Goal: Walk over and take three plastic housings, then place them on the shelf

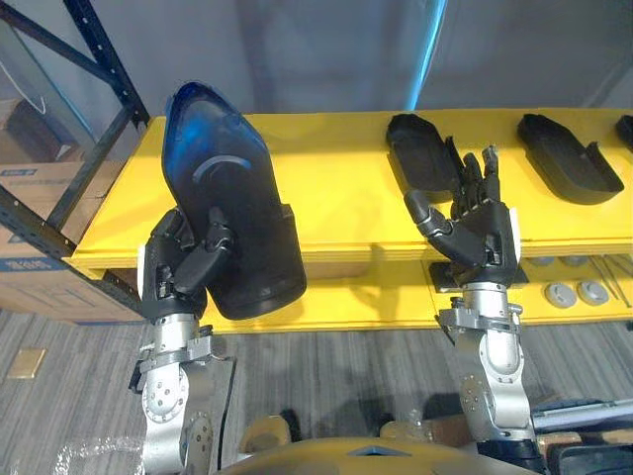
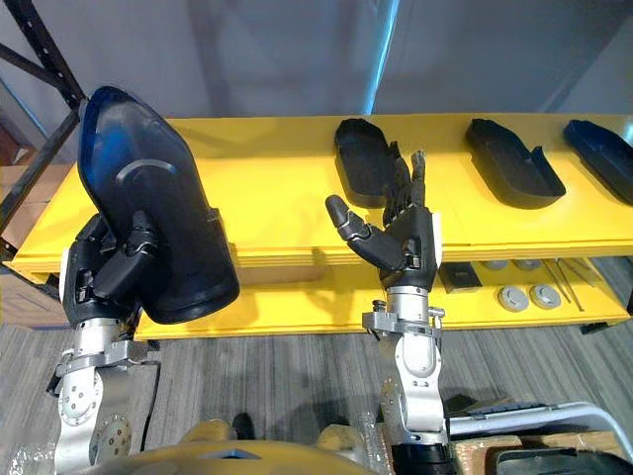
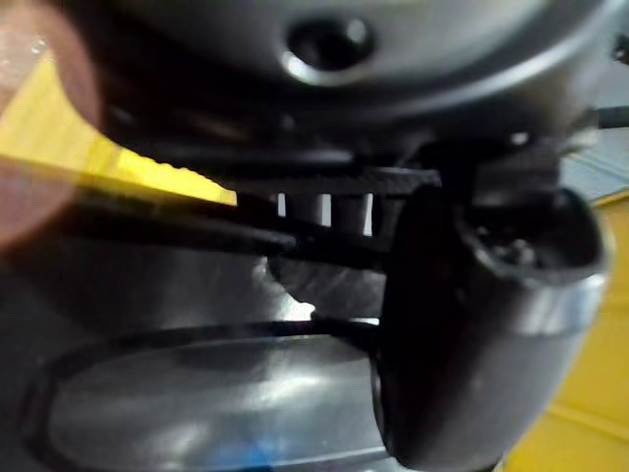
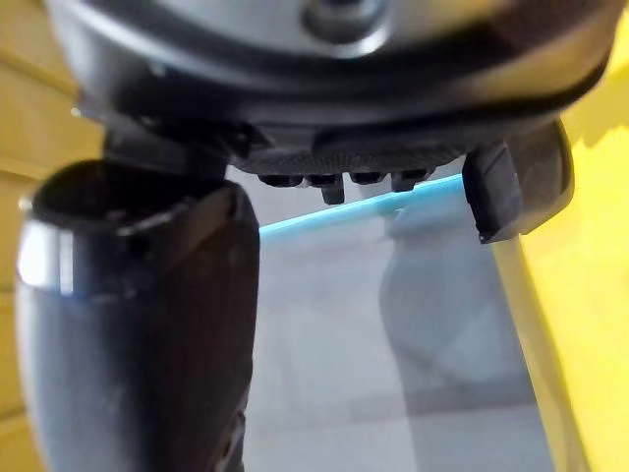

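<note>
My left hand point(image 1: 183, 265) is shut on a large dark plastic housing point(image 1: 229, 198), held upright in front of the yellow shelf point(image 1: 326, 178); its glossy shell point(image 3: 216, 403) lies against my thumb in the left wrist view. My right hand point(image 1: 475, 233) is raised with fingers straight and holds nothing, just in front of a second black housing point(image 1: 420, 148) lying on the shelf top. A third housing point(image 1: 569, 156) lies further right, and another housing point(image 2: 605, 156) at the far right edge.
The shelf has a lower yellow level point(image 1: 593, 297) with round grey discs point(image 1: 577, 293) and thin rods. A dark blue rack frame point(image 1: 74, 178) and cardboard boxes point(image 1: 40, 272) stand at the left. Grey floor lies below.
</note>
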Tool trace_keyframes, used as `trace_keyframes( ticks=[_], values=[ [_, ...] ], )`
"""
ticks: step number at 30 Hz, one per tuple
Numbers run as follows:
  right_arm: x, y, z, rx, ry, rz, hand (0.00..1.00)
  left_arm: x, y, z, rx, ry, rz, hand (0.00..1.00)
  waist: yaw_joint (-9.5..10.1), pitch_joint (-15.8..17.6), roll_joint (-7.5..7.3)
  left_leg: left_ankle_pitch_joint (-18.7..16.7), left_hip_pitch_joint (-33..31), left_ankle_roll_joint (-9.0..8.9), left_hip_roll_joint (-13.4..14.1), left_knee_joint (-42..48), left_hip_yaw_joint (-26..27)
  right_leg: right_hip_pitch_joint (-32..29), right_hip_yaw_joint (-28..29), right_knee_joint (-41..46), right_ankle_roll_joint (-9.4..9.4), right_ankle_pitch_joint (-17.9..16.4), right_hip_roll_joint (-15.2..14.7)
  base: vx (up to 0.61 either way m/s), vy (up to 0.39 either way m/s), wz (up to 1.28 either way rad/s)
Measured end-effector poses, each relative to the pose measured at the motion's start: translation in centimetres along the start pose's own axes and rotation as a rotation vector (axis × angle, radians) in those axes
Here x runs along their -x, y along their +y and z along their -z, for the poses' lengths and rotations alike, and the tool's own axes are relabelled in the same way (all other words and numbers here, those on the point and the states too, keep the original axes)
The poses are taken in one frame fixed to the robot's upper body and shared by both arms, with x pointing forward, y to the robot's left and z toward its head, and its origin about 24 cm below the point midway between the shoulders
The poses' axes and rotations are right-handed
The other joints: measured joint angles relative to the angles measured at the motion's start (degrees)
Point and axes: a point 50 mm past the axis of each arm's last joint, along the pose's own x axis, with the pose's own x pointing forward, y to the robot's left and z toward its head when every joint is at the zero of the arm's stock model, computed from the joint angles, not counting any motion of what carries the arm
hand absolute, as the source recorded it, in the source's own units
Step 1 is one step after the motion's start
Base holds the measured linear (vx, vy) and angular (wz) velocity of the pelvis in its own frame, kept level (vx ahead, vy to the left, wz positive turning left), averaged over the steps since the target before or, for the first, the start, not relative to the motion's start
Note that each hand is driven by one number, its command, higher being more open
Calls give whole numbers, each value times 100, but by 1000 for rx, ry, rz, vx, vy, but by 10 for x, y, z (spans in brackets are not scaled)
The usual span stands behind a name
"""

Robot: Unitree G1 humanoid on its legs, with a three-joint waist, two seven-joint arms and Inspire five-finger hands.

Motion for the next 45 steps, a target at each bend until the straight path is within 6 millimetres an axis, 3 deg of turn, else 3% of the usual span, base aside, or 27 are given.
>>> trace_keyframes(
  ticks=[2,4,8,12,15,19,20,26,31,34,37,41,45],
  values=[
    [1,2,6,-6,23,0,100,-2,-2,-1,1,-8,24,0,32,9,44,33,275,175,-54,-92,293,-238,-136,601,-21,3,-136,86,144,-57],
    [3,5,12,-18,48,7,100,-8,-3,-4,-9,-21,46,0,0,-12,15,-5,363,241,-38,-69,416,-248,-221,592,32,94,-133,89,99,-50],
    [4,5,12,3,45,17,100,-19,-10,-8,-16,-46,100,0,-143,-11,-13,-15,209,248,37,-104,503,40,-189,-572,110,701,104,40,43,-24],
    [4,-1,11,14,40,37,100,-20,-16,-5,0,-24,99,0,-147,3,-22,-91,206,167,72,-120,543,141,-181,-866,131,775,163,-29,-5,-16],
    [3,-1,9,37,35,-19,100,-18,-14,-2,15,-8,34,0,-119,57,74,-506,74,-44,465,518,568,269,-150,-853,5,657,417,-21,-56,-16],
    [-1,3,2,67,0,-136,100,-22,3,4,-10,9,-67,0,-106,130,222,-622,-122,-116,863,1432,325,423,-2,-872,18,554,682,24,-73,-19],
    [-3,4,-2,74,-23,-166,100,-23,12,5,-23,15,-118,0,-111,128,236,-540,-124,-216,847,1389,209,410,80,-876,41,574,693,62,-55,-29],
    [-7,3,-15,72,-83,-213,100,-41,35,-2,-2,-24,-305,0,-156,79,315,48,753,-273,437,-452,217,283,323,-876,35,634,684,25,-28,-24],
    [-1,19,-9,12,-50,-274,100,-51,47,-10,-37,-40,-349,0,-144,-94,325,147,843,-276,422,-721,297,289,342,-1040,31,713,716,8,-9,-8],
    [6,33,-3,-16,-3,-347,100,-53,56,0,-19,38,-376,0,-137,-171,318,146,844,-276,444,-724,329,303,351,-1092,43,739,708,18,-5,-3],
    [9,42,1,-35,32,-394,100,-55,65,25,18,171,-408,0,-126,-187,294,150,844,-271,437,-723,337,304,350,-1092,57,748,698,0,0,0],
    [9,43,3,-29,54,-427,100,-52,77,50,104,305,-449,0,-144,-192,294,159,845,-261,437,-722,379,279,381,-1089,61,754,696,-27,-5,-4],
    [10,41,4,-20,78,-474,100,-61,89,59,113,381,-440,0,-170,-258,412,169,823,-261,445,-725,466,193,452,-1069,57,764,704,-30,-10,-10]
  ],
)
